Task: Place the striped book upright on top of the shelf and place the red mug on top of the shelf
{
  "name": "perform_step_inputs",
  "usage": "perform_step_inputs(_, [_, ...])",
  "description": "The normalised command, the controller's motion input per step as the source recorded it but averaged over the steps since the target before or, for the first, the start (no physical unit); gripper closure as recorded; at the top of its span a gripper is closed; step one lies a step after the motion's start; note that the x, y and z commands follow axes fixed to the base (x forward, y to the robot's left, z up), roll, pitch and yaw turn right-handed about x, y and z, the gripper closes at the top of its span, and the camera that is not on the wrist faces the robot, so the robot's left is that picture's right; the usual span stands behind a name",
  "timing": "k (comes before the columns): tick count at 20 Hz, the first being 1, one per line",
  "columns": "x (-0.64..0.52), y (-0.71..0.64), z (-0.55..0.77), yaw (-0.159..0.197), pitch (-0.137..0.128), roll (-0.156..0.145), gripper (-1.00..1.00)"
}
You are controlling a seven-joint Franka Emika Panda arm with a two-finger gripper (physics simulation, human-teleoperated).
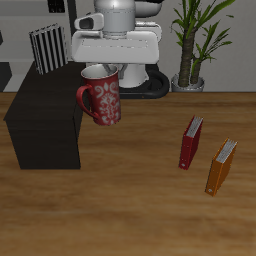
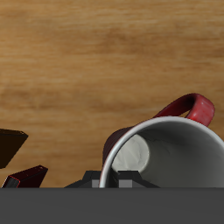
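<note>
One thing is off the table here: the red mug [image 1: 101,96], which hangs tilted in the air beside the shelf [image 1: 45,120], its rim up under the gripper [image 1: 103,68]. The wrist view looks straight into the mug's pale inside [image 2: 166,157], with the handle [image 2: 188,108] curving off to one side. The fingertips show at the bottom of that view, one on each side of the rim and nearly closed, and the mug hanging clear of the wood suggests they are clamped on its rim.

To finish this step well, I would carry the mug sideways over the shelf's flat top while keeping its base above the top edge (it looks roughly level with that edge now, so a little lift first seems wise). Set it down on a bare patch toward the nearer part of the top, level it before letting go, and open only once the base rests flat.

Going from near to far: an orange book [image 1: 221,167] stands closest to the table's front edge, with a red book [image 1: 190,142] just behind it, both well apart from the mug's path. Farther back, the striped book [image 1: 47,50] already stands upright at the shelf's rear corner; it is the one thing to avoid knocking. A potted plant [image 1: 192,45] sits behind everything, out of the way.
</note>
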Motion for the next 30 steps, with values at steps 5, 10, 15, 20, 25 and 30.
perform_step_inputs(5, [-0.23, -0.21, 0.25, 0.001, -0.042, -0.029, 1.00])
perform_step_inputs(10, [-0.20, -0.09, 0.20, -0.028, 0.008, 0.000, 1.00])
perform_step_inputs(15, [-0.19, -0.28, 0.35, -0.031, 0.002, -0.006, 1.00])
perform_step_inputs(20, [-0.02, -0.58, 0.22, -0.064, 0.021, -0.061, 1.00])
perform_step_inputs(25, [-0.06, -0.33, 0.01, -0.072, 0.026, -0.049, 1.00])
perform_step_inputs(30, [-0.12, -0.30, -0.04, -0.054, 0.020, -0.029, 1.00])
